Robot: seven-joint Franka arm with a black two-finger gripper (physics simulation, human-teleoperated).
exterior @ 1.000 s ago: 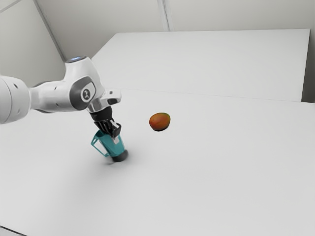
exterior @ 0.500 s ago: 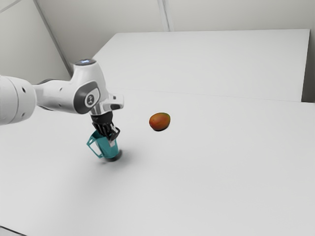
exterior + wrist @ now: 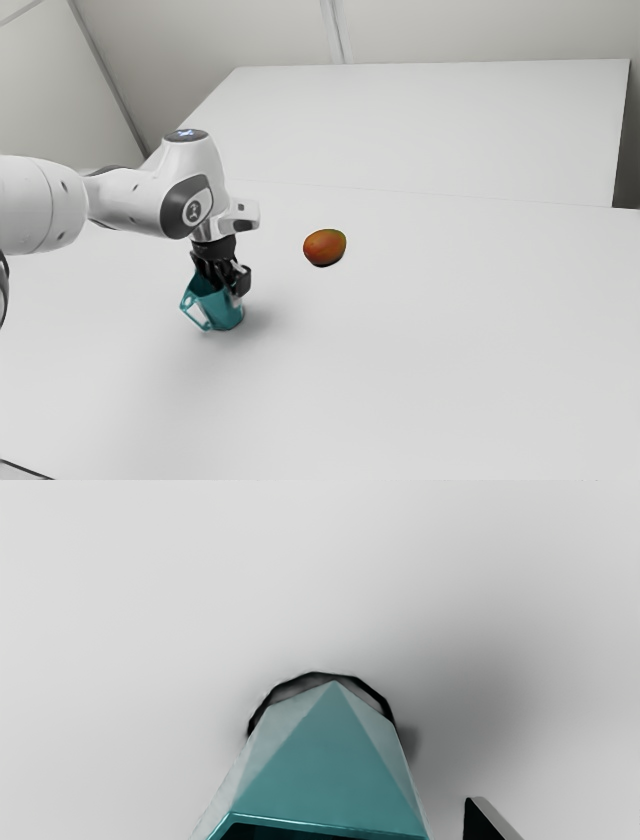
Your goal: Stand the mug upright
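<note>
Pale grey walls [image 3: 480,30] back the smooth white table [image 3: 420,380]. My white arm's [image 3: 135,205] round emblem is illegible; the faceted teal mug [image 3: 222,315] is mouth up at my black 2-finger gripper [image 3: 226,288], jaw state unclear to me; rightward in the exterior view lies 1 oval orange-red fruit [image 3: 325,246].

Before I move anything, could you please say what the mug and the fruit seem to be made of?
The mug looks like glossy plastic or glazed ceramic: its teal rim catches a thin bright line. The fruit seems natural, with smooth orange-red and greenish skin, though it could be a model.
</note>
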